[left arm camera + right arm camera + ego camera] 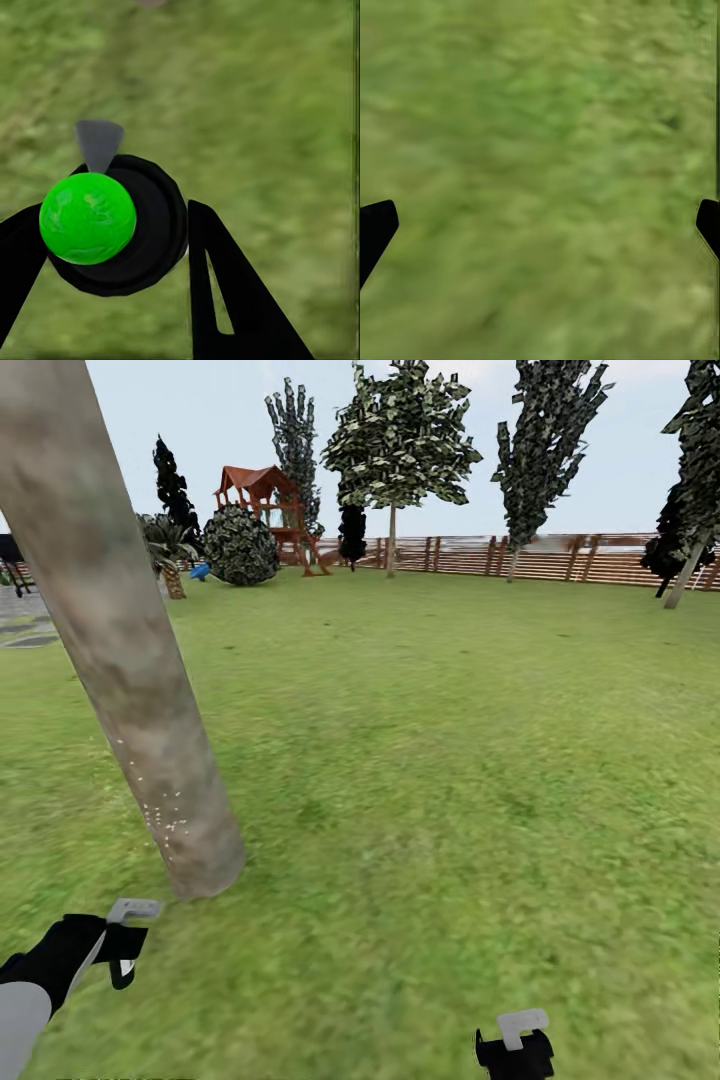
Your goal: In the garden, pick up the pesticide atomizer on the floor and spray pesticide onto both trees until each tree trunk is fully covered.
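Observation:
A thick, mottled grey-brown tree trunk (120,650) leans across the left of the head view, and small white specks (165,815) dot its lower part. It stands in the green lawn (450,760). My left gripper (115,945) hangs low just in front of the trunk's base. In the left wrist view this gripper (112,232) is shut on the pesticide atomizer (112,225), a black round body with a bright green ball on it and a grey nozzle (98,142). My right gripper (515,1050) is open over bare grass, its fingertips (375,225) wide apart.
A brown slat fence (540,555) closes the far side of the lawn. Before it stand several leafy trees (400,440), a round bush (240,545), a short palm (170,550) and a red-roofed play tower (262,495). Grey paving (25,625) lies at the far left.

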